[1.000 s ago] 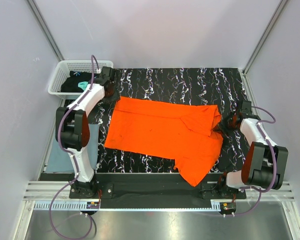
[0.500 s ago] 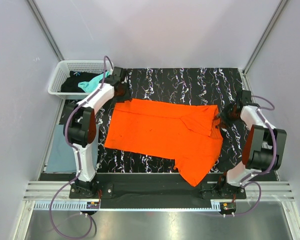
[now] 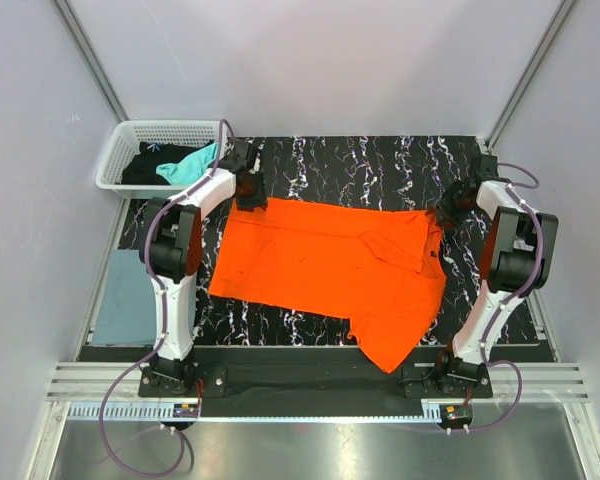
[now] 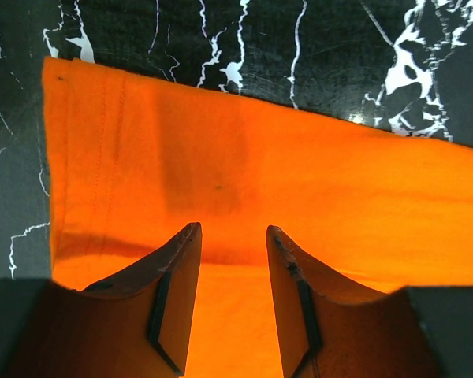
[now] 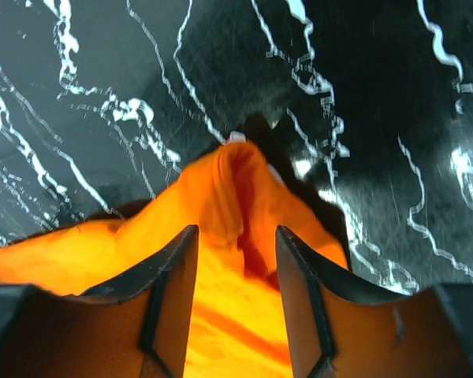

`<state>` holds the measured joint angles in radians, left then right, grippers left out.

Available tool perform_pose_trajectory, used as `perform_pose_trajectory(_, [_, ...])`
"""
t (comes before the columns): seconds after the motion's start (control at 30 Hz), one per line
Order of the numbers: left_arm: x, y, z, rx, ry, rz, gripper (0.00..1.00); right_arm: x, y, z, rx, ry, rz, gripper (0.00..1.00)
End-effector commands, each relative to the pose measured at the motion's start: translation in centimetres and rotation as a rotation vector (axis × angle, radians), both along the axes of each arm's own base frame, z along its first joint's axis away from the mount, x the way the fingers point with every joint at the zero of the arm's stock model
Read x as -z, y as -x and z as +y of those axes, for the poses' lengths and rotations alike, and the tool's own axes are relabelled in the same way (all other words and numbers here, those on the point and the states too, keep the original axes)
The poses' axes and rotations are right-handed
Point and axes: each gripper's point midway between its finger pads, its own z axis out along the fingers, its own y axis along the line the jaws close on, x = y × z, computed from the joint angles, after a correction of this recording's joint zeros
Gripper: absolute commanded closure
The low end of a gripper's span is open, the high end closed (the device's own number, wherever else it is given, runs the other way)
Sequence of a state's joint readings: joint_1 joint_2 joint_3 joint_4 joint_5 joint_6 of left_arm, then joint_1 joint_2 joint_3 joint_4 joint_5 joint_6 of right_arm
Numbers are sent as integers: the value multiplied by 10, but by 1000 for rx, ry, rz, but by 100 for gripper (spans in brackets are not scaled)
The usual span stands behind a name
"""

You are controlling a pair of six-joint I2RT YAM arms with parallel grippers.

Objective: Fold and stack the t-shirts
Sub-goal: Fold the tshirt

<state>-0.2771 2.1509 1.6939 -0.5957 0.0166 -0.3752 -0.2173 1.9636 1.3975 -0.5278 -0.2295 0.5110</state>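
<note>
1. Black surface: glossy, veined white like marble.
2. Bright orange t-shirt: soft matte cloth, spread mostly flat across the middle, lightly creased.
3. White plastic lattice basket at the far-left corner, holding a crumpled teal tee.
4. Left hand: fingers spread over the shirt's stitched far-left corner, gripping nothing.
5. Right hand: fingers apart, straddling a raised orange fold at the far-right edge.

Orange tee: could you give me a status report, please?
Left gripper open over the tee, far-left corner. Right gripper open, straddling a bunched corner. Tee spread out, far side folded in. Nothing in the way.
</note>
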Motion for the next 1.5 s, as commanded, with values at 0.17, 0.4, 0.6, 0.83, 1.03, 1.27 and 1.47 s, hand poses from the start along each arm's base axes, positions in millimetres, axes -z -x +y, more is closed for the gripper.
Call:
perform_pose_trajectory(0.17, [0, -18, 8, -28, 39, -26, 57, -3, -27, -9, -11, 18, -44, 73])
perform_pose_trajectory(0.4, [24, -10, 17, -86, 67, 47, 57, 1, -13, -37, 108, 96, -5, 100])
perform_pose_trajectory(0.6, [36, -5, 22, -101, 63, 83, 57, 5, 4, -50, 218, 144, 32, 100])
perform_pose_trajectory(0.83, [14, -13, 19, -82, 73, 31, 57, 1, 1, -48, 203, 136, 23, 94])
perform_pose_trajectory(1.03, [-31, -12, 11, -64, 121, -34, 52, -42, 13, -58, 120, 239, 20, 48])
perform_pose_trajectory(1.27, [-61, 21, -16, 22, 140, -61, 52, -73, 42, -22, 48, 113, -22, 39])
perform_pose_trajectory(1.47, [-46, 56, -28, 92, 130, -5, 53, -56, 82, 48, -85, -22, 9, 39])
